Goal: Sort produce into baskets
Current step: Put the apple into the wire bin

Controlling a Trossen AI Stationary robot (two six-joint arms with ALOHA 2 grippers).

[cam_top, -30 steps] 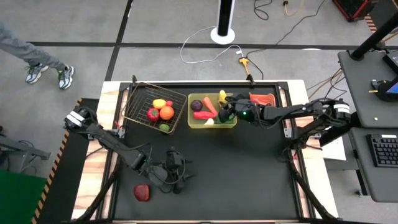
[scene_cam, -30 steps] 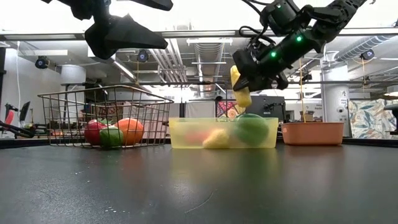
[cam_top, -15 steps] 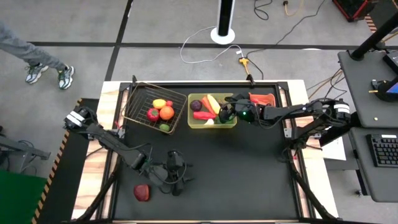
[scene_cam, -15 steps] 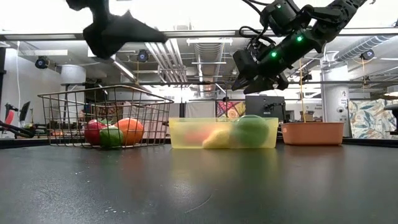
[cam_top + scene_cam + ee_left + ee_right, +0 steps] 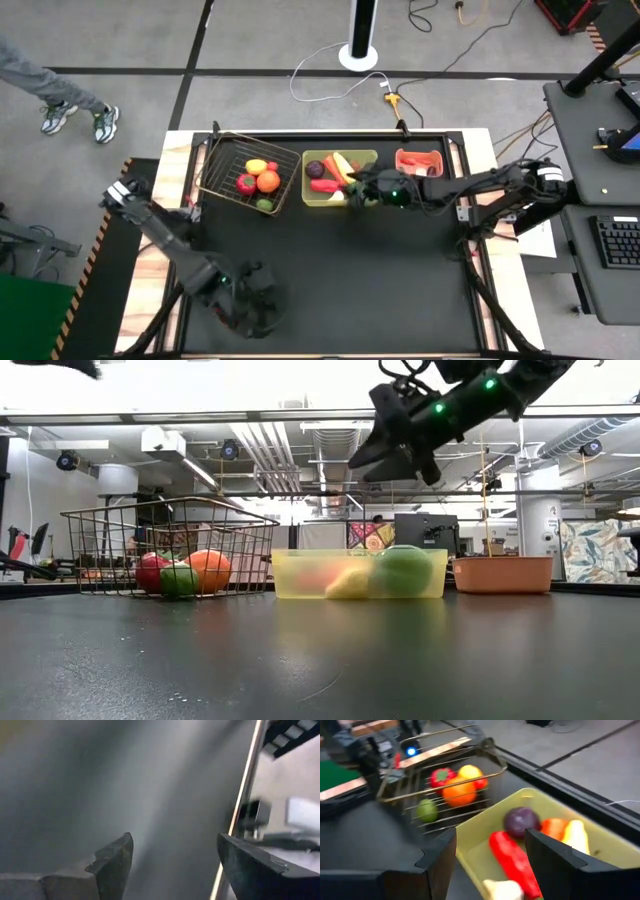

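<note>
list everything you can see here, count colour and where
wire basket: 1, dark, far left of table
fruit in wire basket: about 4, orange, red, yellow, green
yellow-green tray: 1, translucent, far centre, beside the wire basket
produce in tray: about 5, purple, red, orange, yellow, pale
salmon bin: 1, far right of tray
table: 1, black top
person's legs: on floor, far left
left gripper: open, empty, near left corner
right gripper: open, empty, over tray's near edge
</note>
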